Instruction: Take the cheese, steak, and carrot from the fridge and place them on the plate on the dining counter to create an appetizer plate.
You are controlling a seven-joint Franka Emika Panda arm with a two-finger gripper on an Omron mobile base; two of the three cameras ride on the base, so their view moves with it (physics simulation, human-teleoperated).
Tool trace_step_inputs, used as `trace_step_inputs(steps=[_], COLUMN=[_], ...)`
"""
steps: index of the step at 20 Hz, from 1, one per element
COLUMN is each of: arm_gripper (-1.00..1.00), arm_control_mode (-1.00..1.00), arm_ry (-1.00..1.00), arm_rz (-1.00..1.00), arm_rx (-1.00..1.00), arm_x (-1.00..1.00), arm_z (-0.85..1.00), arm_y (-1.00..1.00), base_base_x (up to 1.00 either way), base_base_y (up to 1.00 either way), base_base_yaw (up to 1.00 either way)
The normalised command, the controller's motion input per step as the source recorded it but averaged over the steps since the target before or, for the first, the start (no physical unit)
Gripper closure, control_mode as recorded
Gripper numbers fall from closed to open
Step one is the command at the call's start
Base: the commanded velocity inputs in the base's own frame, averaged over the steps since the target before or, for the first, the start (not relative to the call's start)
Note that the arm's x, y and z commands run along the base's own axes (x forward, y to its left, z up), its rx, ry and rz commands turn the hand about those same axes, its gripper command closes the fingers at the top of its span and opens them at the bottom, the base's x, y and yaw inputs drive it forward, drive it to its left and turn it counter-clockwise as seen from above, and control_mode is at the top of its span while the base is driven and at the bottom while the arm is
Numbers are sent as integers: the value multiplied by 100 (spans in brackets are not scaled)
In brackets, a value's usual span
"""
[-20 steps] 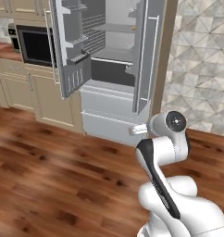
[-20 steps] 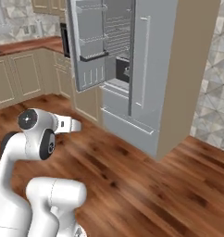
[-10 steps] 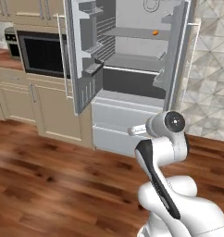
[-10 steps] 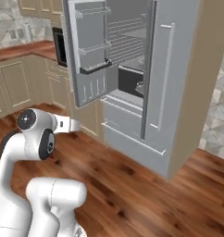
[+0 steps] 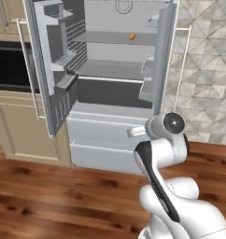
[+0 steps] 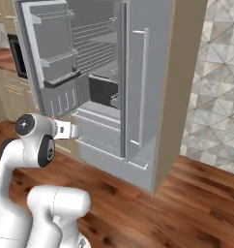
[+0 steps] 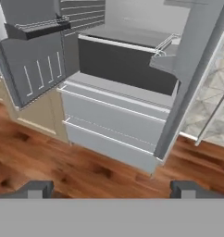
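The fridge (image 5: 105, 135) stands straight ahead with both doors swung open, its grey shelves and lower drawers (image 7: 114, 115) in plain sight. A tiny orange carrot (image 5: 132, 36) lies on an upper shelf, towards the right. Cheese and steak are hidden from these angles; the plate and the dining counter are out of view. My gripper (image 7: 111, 189) is open and empty, pointing at the fridge's lower drawers from about a step away, low over the wood floor. Its two dark fingertips (image 7: 37, 189) stand wide apart.
The left fridge door (image 5: 52, 70) with wire-railed shelves juts out towards me; the right door (image 6: 143, 72) stands edge-on. A black built-in oven (image 5: 7, 65) and beige cabinets (image 5: 21, 135) flank the fridge on the left. A tiled wall (image 5: 203, 70) is on the right.
The whole picture has shifted and the fridge has grown larger and more centred: the base has driven closer to it. The arm's pose and the open gripper look unchanged.
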Motion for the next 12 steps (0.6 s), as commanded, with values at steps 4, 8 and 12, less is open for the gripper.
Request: trace_step_inputs(steps=[4, 8, 12], arm_gripper=[-100, -100, -100], arm_control_mode=[100, 100, 100], arm_ry=[0, 0, 0], arm_rz=[0, 0, 0], arm_rx=[0, 0, 0], arm_x=[0, 0, 0], arm_z=[0, 0, 0], arm_y=[0, 0, 0], base_base_x=[73, 77, 72], base_base_y=[54, 71, 62], base_base_yaw=[-33, -34, -33])
